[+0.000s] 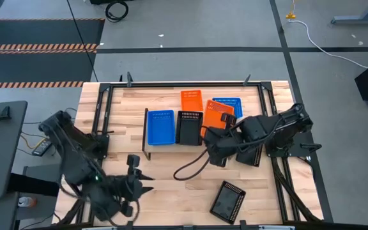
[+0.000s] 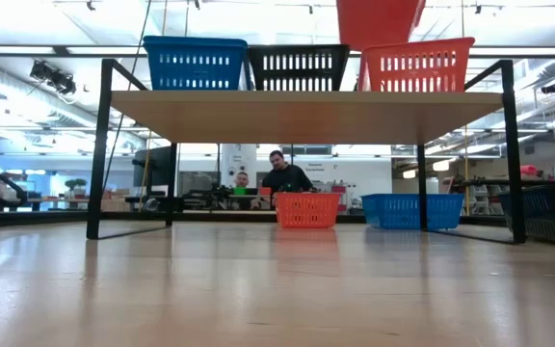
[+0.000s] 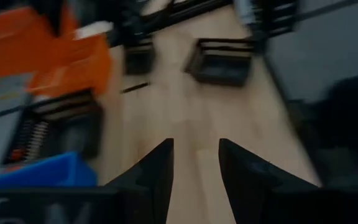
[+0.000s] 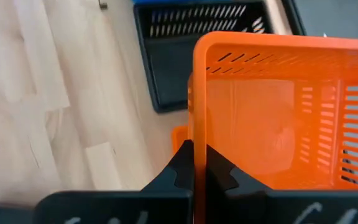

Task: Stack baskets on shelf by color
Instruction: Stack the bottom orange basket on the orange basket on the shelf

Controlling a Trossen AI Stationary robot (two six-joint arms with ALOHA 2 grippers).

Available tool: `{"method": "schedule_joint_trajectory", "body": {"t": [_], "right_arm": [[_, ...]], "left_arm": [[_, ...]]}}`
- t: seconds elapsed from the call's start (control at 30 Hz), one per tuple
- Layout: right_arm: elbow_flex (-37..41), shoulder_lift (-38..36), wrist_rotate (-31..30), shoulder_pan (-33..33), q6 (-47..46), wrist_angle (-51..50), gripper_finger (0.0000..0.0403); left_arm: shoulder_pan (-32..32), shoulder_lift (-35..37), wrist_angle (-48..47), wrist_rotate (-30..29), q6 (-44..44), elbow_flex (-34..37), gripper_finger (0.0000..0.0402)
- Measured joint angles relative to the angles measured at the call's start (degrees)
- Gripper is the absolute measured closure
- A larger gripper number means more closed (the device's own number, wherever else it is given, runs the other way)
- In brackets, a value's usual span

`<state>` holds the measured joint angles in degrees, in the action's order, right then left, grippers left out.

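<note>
Right gripper (image 4: pixel 196 163) clamped on the rim of an orange basket (image 4: pixel 272 118), held tilted above another orange basket (image 2: pixel 415 66) at the shelf's (image 1: pixel 147 148) right end. Beside it on the shelf, a black basket (image 1: pixel 188 126), then a blue basket (image 1: pixel 160 126). Left gripper (image 3: pixel 196 163) high over the desk (image 1: pixel 171 191) near its front left corner, fingers parted, gripping nothing. Black basket (image 1: pixel 227 201) alone near the front edge.

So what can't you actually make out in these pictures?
- High view: the right arm covers the near part of the orange basket held in the right gripper.
- Low view: that lifted basket is cut off by the top edge.
- Left wrist view: blur smears the black basket ahead of the left gripper.
</note>
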<state>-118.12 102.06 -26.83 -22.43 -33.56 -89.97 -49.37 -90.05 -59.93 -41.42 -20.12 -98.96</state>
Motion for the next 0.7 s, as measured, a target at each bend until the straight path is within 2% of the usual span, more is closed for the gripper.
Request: {"method": "schedule_joint_trajectory", "body": {"t": [0.13,0.23,0.37,0.7], "right_arm": [[4.66,-0.19,1.05,-0.12,-1.20,-0.05,0.0394],[7.92,-0.57,2.77,0.31,-0.91,-0.12,0.0394],[10.47,-0.48,2.95,1.28,-0.53,-0.04,0.0394],[11.80,-0.51,4.21,2.75,-0.75,-0.04,0.0387]], "left_arm": [[-1.52,-4.37,-0.54,-11.74,-2.29,0.02,0.0269],[-2.11,-7.03,-0.48,-15.95,-3.25,0.02,0.0269],[-2.20,-9.37,-0.43,-16.92,-1.87,0.02,0.0269],[-2.63,-9.41,-0.05,-15.99,-3.98,0.02,0.0269]]}}
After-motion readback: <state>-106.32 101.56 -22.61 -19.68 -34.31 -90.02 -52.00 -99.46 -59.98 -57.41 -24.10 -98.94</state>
